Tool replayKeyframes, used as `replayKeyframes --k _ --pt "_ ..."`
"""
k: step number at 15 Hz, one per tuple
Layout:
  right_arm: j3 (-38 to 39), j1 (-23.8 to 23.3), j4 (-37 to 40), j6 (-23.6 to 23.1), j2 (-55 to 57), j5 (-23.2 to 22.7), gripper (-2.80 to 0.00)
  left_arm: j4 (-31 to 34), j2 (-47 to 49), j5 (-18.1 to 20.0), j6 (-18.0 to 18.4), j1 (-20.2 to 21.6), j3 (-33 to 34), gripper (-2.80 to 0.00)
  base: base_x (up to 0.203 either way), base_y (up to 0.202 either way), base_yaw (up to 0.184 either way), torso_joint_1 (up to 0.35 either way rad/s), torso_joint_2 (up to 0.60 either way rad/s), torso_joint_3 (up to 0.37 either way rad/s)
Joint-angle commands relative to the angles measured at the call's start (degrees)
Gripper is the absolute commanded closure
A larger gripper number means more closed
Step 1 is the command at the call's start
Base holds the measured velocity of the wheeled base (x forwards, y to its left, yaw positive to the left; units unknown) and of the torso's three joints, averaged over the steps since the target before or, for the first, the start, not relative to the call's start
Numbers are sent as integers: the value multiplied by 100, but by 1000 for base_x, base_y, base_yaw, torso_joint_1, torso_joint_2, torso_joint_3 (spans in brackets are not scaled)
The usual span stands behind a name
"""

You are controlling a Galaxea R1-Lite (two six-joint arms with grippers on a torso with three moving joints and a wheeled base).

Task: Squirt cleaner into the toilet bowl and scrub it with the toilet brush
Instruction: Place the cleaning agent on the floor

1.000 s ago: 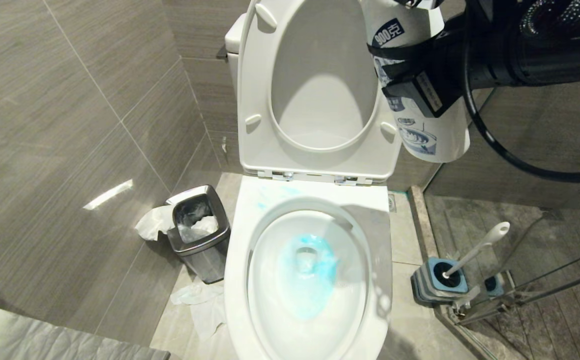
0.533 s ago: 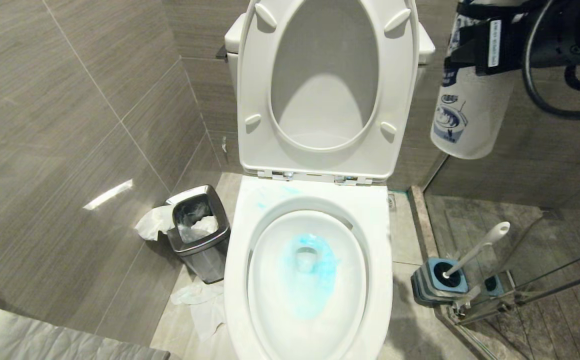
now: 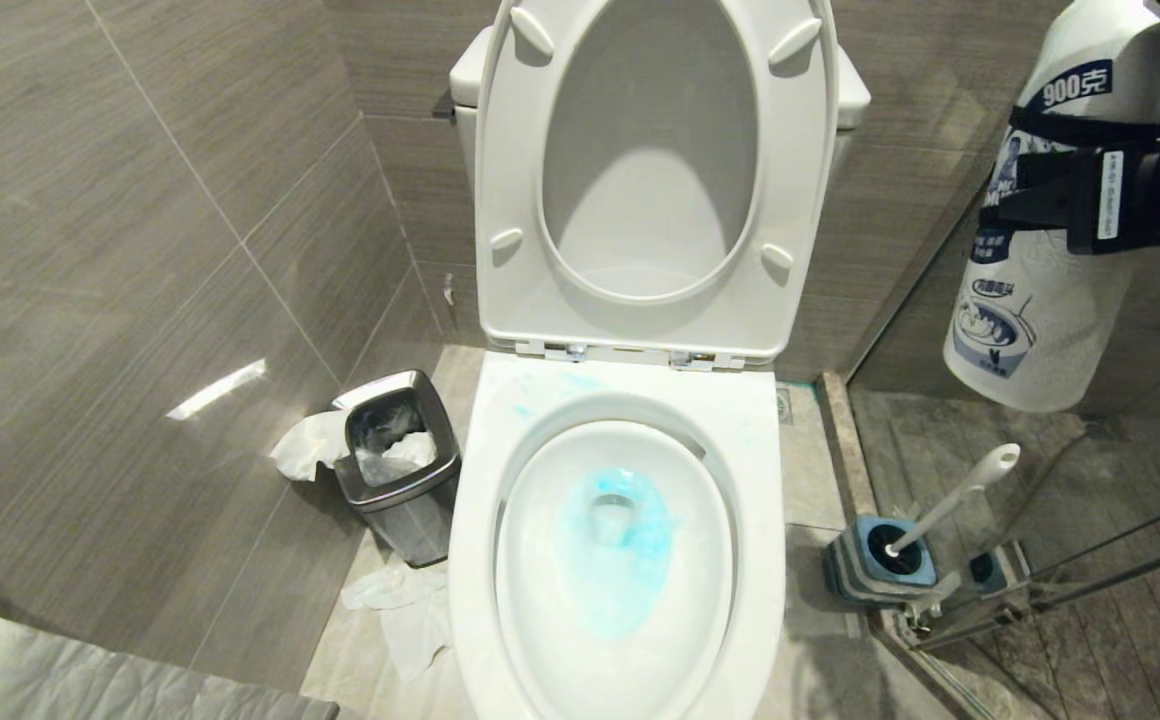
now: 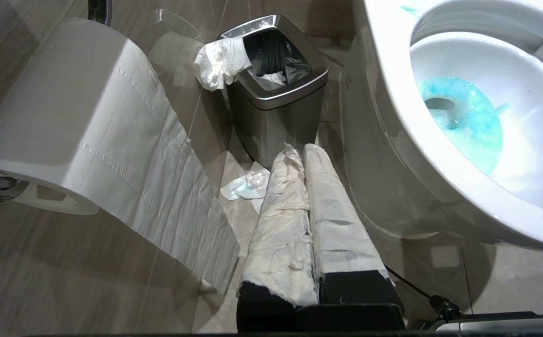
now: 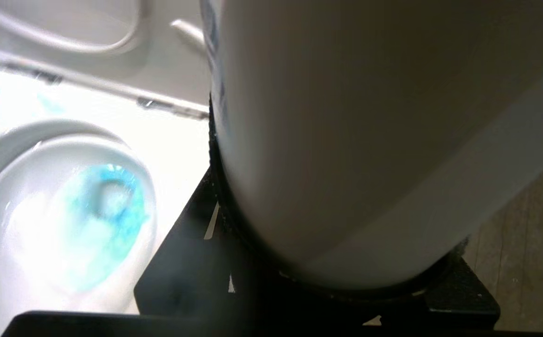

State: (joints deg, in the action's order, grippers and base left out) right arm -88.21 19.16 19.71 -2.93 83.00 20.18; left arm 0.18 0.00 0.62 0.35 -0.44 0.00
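Observation:
The toilet bowl (image 3: 480, 480) stands with seat and lid raised. Turquoise cleaner (image 3: 620, 540) pools round the drain, with faint smears on the back rim. At the upper right, clear of the toilet, my right gripper (image 3: 1035, 190) is shut on a white cleaner bottle (image 3: 1040, 310), held bottom down above the floor. That bottle (image 5: 346, 140) fills the right wrist view, with the cleaner (image 5: 107, 206) beside it. The toilet brush (image 3: 960, 495) leans in its blue-grey holder (image 3: 875, 565) right of the bowl. My left gripper (image 4: 299, 152), fingers wrapped in white, hangs shut and empty left of the bowl (image 4: 393, 117).
A steel waste bin (image 3: 400, 460) with tissue in it stands left of the toilet. Crumpled paper (image 3: 410, 610) lies on the floor in front of it. A toilet paper roll (image 4: 65, 117) hangs near my left arm. A glass shower partition (image 3: 1040, 590) runs beside the brush holder.
My right gripper has carried the bottle from in front of the raised lid to the right, clear of the toilet. The left arm has not moved.

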Motion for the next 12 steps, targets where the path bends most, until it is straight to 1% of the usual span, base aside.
replayKeyframes --k 1,2,3,7,8,9,10,12 --pt "687 -491 -798 65 -187 -379 0 -1 9 -1 0 -1 0 0 0 0 0 0 0 0" --pt "1009 -748 -1157 93 -200 -710 0 -1 9 -1 0 0 0 0 0 0 0 0 0 0" --pt "1357 -952 -1544 106 -192 -916 0 0 9 -1 0 0 0 0 0 0 0 0 0 0" --pt "2649 -1378 -3181 105 -20 -1282 0 -1 9 -1 0 0 0 0 0 0 0 0 0 0" --pt "2836 -1439 -3493 87 89 -1325 0 -1 9 -7 0 0 0 0 0 0 0 0 0 0" --pt "2884 -1492 -3593 71 225 -1337 0 -1 9 -4 0 -8 0 0 0 0 0 0 0 0" --pt "2893 -1506 -3671 60 369 -1340 0 -1 9 -1 0 -1 0 0 0 0 0 0 0 0" --pt "2875 -1511 -4067 63 738 -1332 0 -1 9 -1 0 -1 0 0 0 0 0 0 0 0"
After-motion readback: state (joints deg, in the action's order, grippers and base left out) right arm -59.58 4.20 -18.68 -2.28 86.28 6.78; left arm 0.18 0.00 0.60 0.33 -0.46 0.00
